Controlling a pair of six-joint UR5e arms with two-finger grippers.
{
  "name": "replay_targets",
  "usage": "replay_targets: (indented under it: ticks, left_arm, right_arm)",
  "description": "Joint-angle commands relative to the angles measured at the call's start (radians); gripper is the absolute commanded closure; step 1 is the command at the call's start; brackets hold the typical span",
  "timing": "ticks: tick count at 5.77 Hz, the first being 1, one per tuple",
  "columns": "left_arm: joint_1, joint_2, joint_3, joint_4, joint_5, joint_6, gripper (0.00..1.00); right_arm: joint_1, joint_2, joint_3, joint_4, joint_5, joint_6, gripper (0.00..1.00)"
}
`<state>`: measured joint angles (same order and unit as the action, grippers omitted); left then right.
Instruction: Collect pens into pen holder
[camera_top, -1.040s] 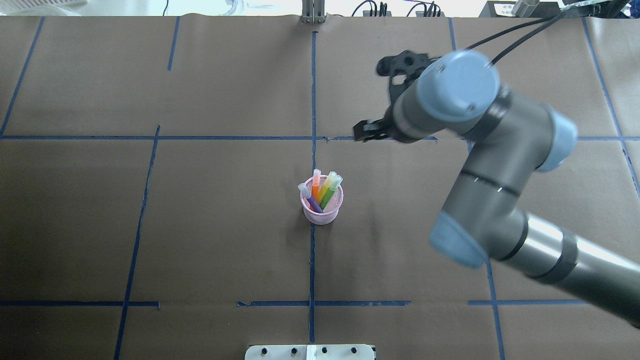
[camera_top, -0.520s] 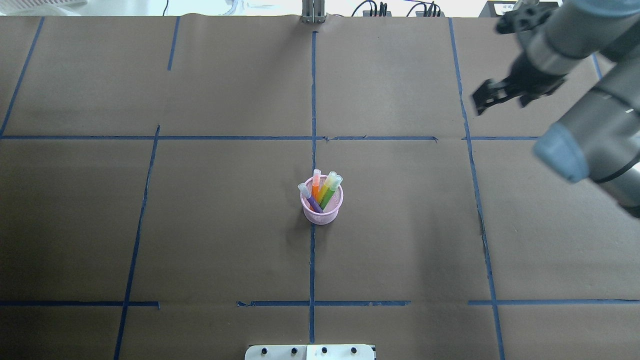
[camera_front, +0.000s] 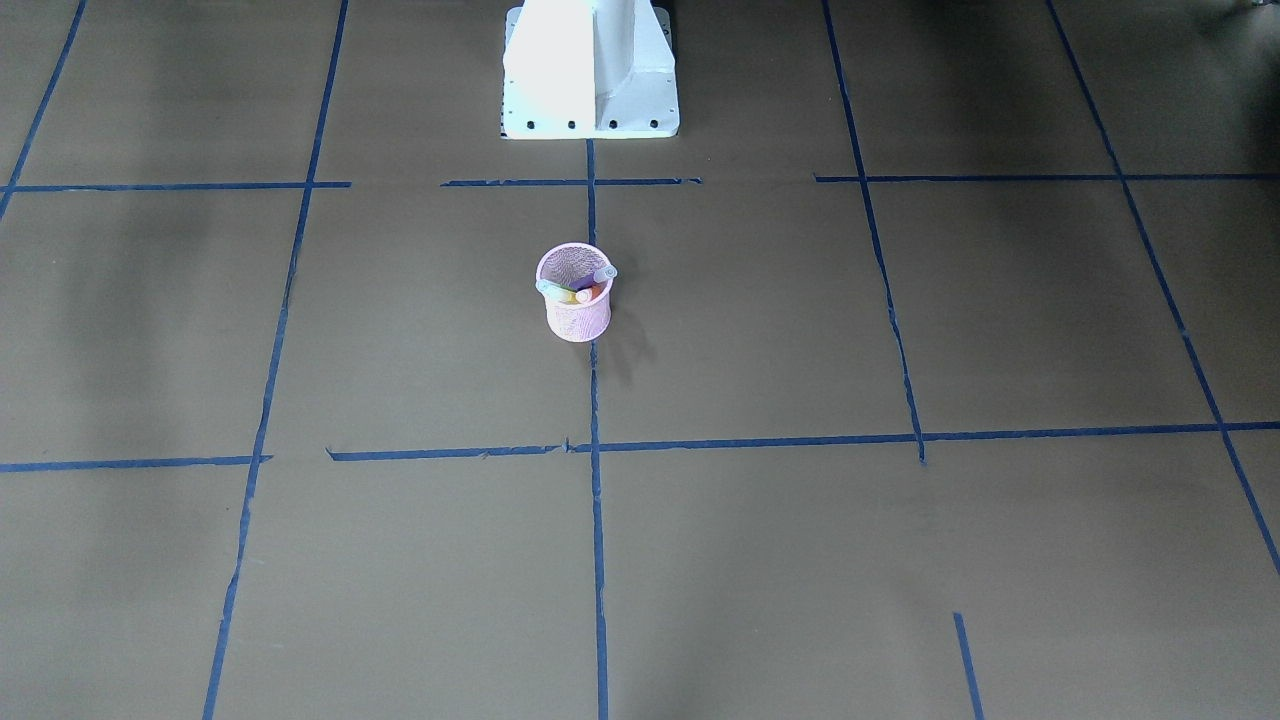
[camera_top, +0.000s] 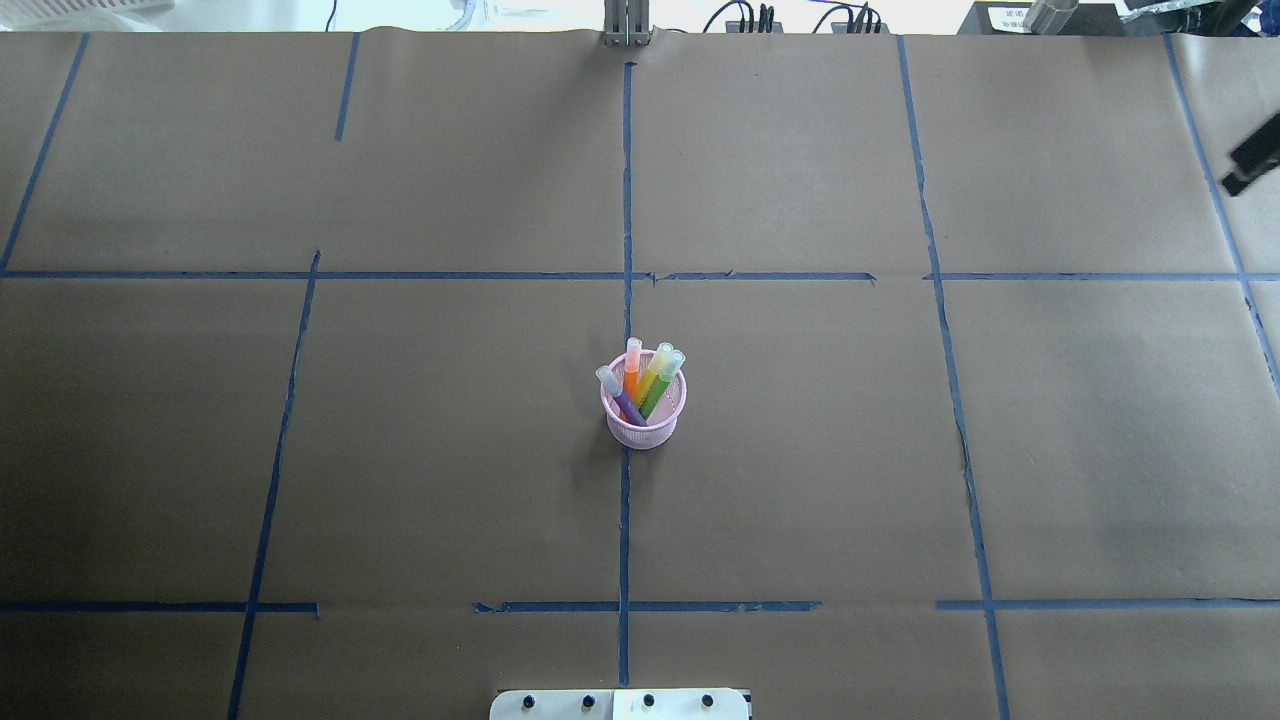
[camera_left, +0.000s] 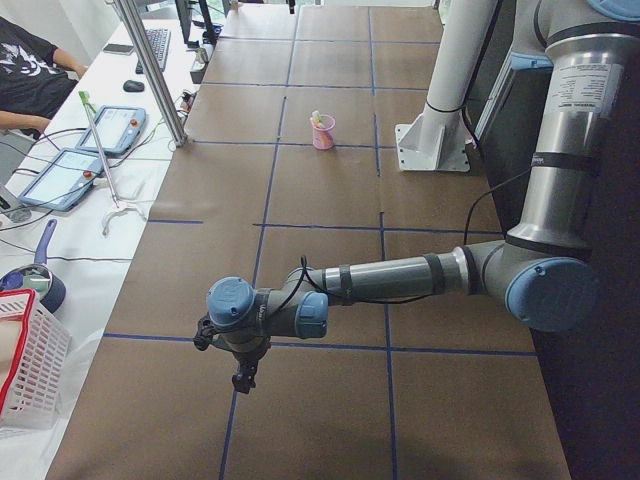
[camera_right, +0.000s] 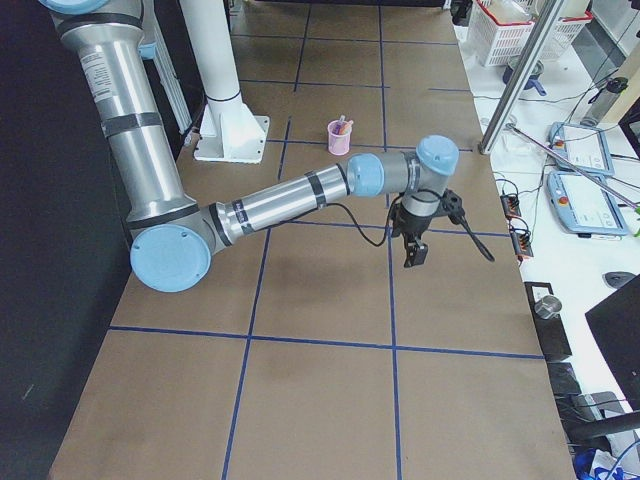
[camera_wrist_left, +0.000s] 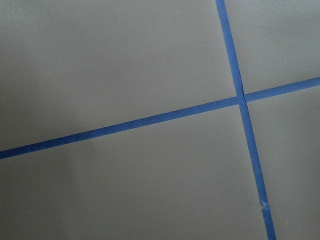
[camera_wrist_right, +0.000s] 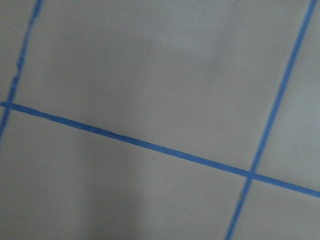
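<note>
The pink mesh pen holder stands upright near the table's middle, also seen in the front view and both side views. Several pens lean inside it: purple, orange, yellowish and green, pale caps up. Only a black tip of my right gripper shows at the overhead view's right edge; it hangs far from the holder, and I cannot tell its state. My left gripper hangs over the table's left end, state unreadable. Both wrist views show only brown paper and blue tape.
The white robot base stands on the near side of the holder. Blue tape lines grid the brown paper. Beyond the far edge are a metal post, tablets, a red-rimmed basket and a seated person.
My right arm has swung from near the table's middle out to the right edge of the overhead view. The holder and its pens have not moved.
</note>
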<state>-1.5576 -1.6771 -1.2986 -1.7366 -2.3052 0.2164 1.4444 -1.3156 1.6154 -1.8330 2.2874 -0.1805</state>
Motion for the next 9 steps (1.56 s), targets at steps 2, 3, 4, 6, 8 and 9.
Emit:
replay_targets:
  ticks: [2,3,4,6,8,9]
  left_arm:
    - [0.001,0.0,0.001,0.011,0.0,0.001,0.0]
    - [0.001,0.007,-0.004,0.009,0.0,0.001,0.0]
    - [-0.007,0.011,-0.037,0.025,-0.003,0.0,0.0]
    - [-0.004,0.214,-0.346,0.187,0.0,-0.002,0.0]
    - [0.002,0.197,-0.329,0.224,0.0,-0.002,0.0]
    - [0.002,0.139,-0.274,0.238,0.0,0.0,0.0]
  right_arm:
    - [0.261,-0.063,-0.253,0.006,0.02,-0.429,0.0]
    - [0.266,-0.089,-0.268,0.064,0.018,-0.436,0.0]
    - [0.266,-0.1,-0.267,0.087,0.018,-0.432,0.0]
    - [0.266,-0.1,-0.259,0.087,0.02,-0.43,0.0]
    - [0.266,-0.097,-0.261,0.087,0.017,-0.427,0.0]
    - [0.266,-0.099,-0.267,0.087,0.018,-0.428,0.0]
